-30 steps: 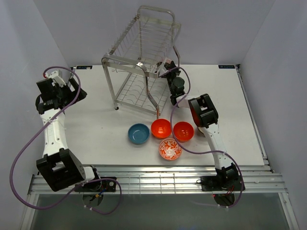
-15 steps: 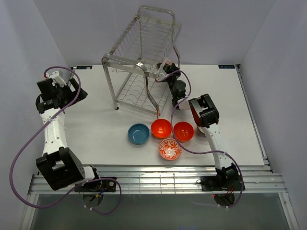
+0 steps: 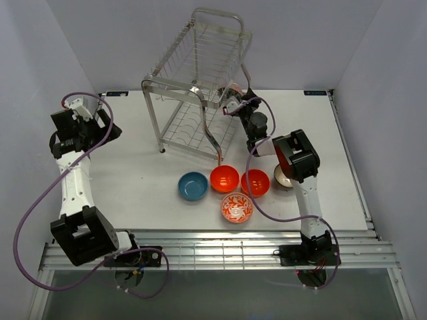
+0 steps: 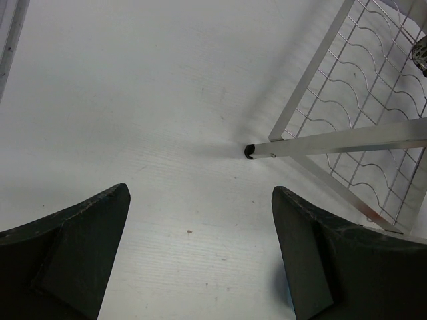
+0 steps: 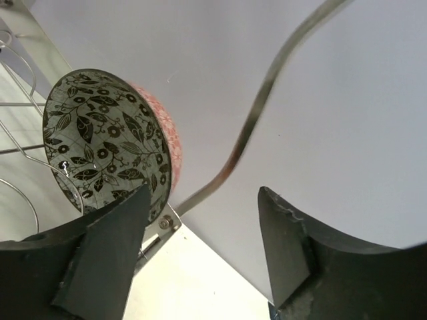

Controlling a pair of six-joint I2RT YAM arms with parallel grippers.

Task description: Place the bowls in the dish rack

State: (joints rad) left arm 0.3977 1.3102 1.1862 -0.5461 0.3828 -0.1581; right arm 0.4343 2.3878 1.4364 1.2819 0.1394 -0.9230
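Grey leaf-print bowl (image 5: 107, 140), pinkish-red on the outside, standing on its rim in the wire at the right end of the dish rack (image 3: 173, 85), up by the far edge of the table (image 3: 133, 153). Upper or lower tier, hard to say from these angles. Tilted against the wires, presumably for draining and for saving room.

Right gripper (image 5: 203, 207) right beside it, jaws apart, nothing between them. Bowl just off the left finger, touching or not, can't tell. Reads as a bowl placed and resting on the wire alone.

Left gripper (image 4: 200, 200) hanging over bare table near a foot of the rack, jaws spread wide, holding nothing. Probably just keeping out of the way.

Five more to load, bunched mid-table toward the near edge. Blue bowl (image 3: 193, 185), left orange bowl (image 3: 224, 179) and right orange bowl (image 3: 255, 183) in a row, with the red-and-white bowl (image 3: 236, 207) nearest the near edge. All mouth-up and nearly touching. Dark brown bowl (image 3: 283, 177), cream inside, at the right end of that row, half hidden behind the right arm. Handy spot for one-by-one pickup, going by the reach.

No brands or readable writing anywhere. Two small dark tags (image 3: 315, 93) along the far edge of the table, way too small to make out.
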